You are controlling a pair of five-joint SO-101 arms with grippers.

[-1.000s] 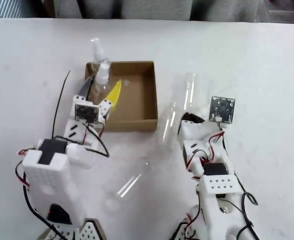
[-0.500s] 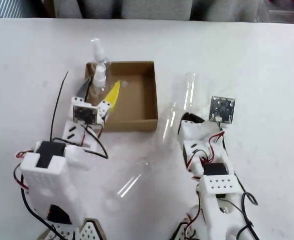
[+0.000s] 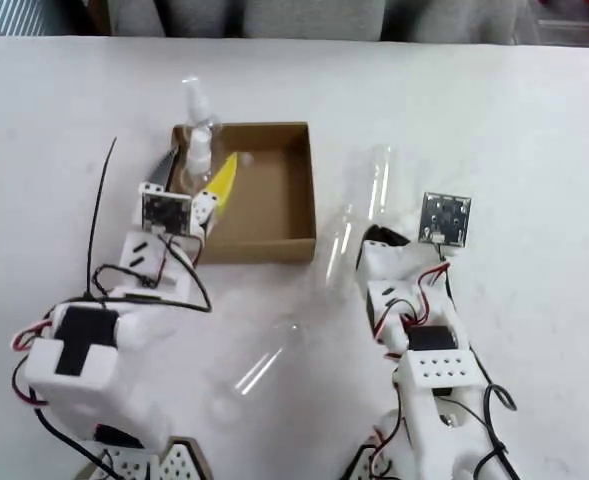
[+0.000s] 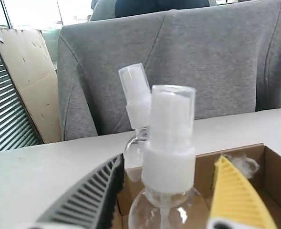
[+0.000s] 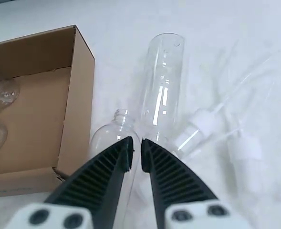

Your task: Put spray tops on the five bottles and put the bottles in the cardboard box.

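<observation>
The cardboard box [image 3: 311, 190] holds two upright clear bottles with white spray tops, one at its far left corner [image 3: 194, 100] and one just in front of it [image 3: 200, 152]. My left gripper [image 3: 202, 166] stands open around the nearer bottle [image 4: 169, 143], black finger on one side, yellow finger on the other, with small gaps. Three topless clear bottles lie on the table: one long [image 3: 379, 185], one beside the box [image 3: 334, 252], one nearer the front [image 3: 264, 365]. My right gripper [image 5: 135, 142] is shut, just above the bottle beside the box [image 5: 112, 134]. Two loose spray tops [image 5: 202, 125] lie close by.
The box wall [image 5: 78, 95] stands immediately beside the right gripper. A grey sofa back [image 4: 202, 62] runs behind the table's far edge. White table surface [image 3: 514, 130] lies open at the far right.
The left arm has swung left and its gripper has slid farther along the box's left side around the nearer bottle. The right arm has not moved.
</observation>
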